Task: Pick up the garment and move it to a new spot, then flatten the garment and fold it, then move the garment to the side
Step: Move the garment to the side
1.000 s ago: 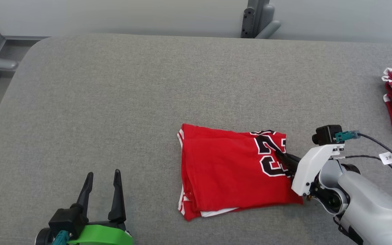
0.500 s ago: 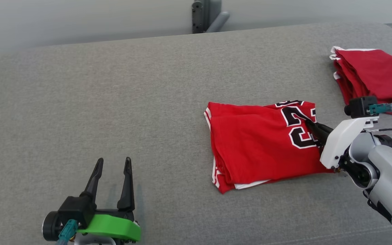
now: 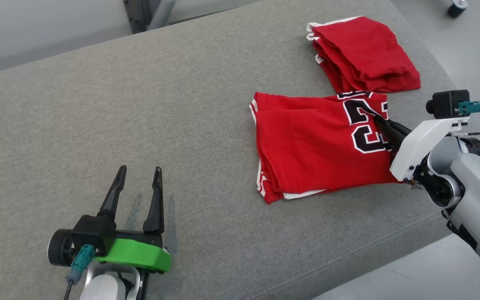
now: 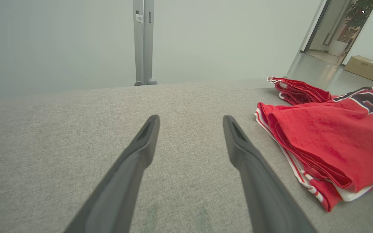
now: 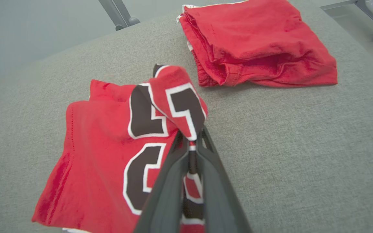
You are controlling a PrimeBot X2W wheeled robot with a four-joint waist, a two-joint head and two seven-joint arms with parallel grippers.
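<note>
Final step, moving aside. Folded red jersey with black-and-white numerals lies near the right edge of the grey fabric pad, its numbered end clamped in the right gripper. Left gripper idles near the front edge, fingers apart. Likely next: drag the jersey beside the pile of folded red garments at the far right corner.

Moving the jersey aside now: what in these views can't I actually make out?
How many layers the right claw pinches: right wrist view, its own fingers cover the cloth.
Number on the jersey: head view, partly under the claw and a fold.
The jersey's gripped end: left wrist view, cut off by the frame edge.
Items in the red pile: head view, folds hide the count.
</note>
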